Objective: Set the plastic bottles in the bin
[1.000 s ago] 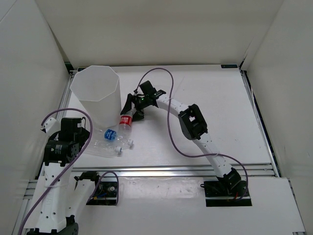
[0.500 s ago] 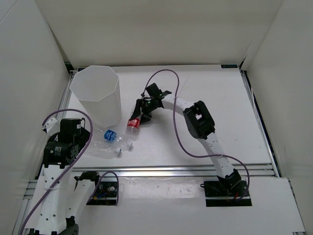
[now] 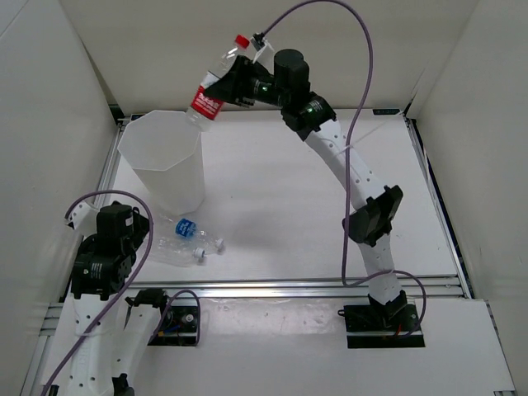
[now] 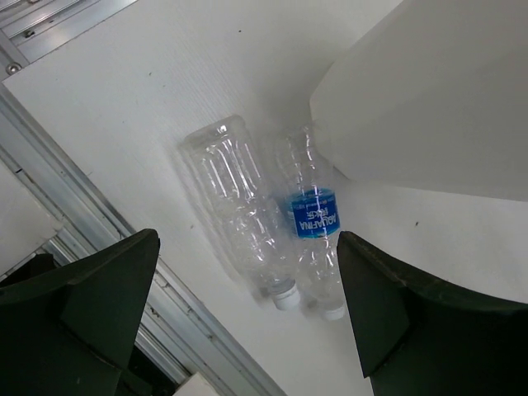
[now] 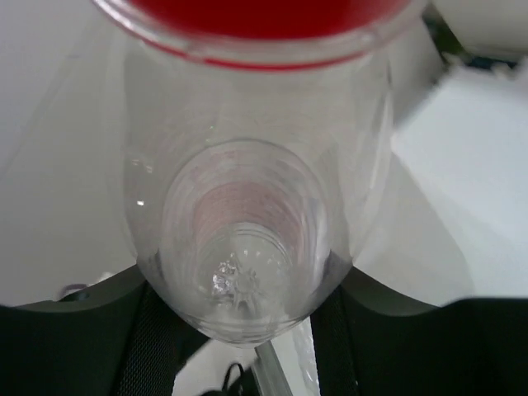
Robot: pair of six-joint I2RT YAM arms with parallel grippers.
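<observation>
We see the right claw (image 3: pixel 233 81) raised high above the desk (image 3: pixel 272 214), clamped around the upper body of the red-label bottle (image 3: pixel 208 97). The bottle is tilted: its red cap points up and away, and its base hangs at the far right part of the white bin's (image 3: pixel 169 186) octagonal rim. From above we cannot tell whether the base touches that rim. In the right wrist view we look along the clear bottle from one end, the red label close to us at the top of the view and the dark fingers (image 5: pixel 74 342) pressed against both sides.

The left claw (image 4: pixel 247 239) hovers well above the desk near its base with its jaws wide apart, holding nothing. Below it two bottles lie on the desk side by side and touching, white caps pointing the same way: the blue-label bottle (image 4: pixel 313 223), whose base sits right against the foot of the bin, and the plain bottle (image 4: pixel 235 198) on its outer side.
</observation>
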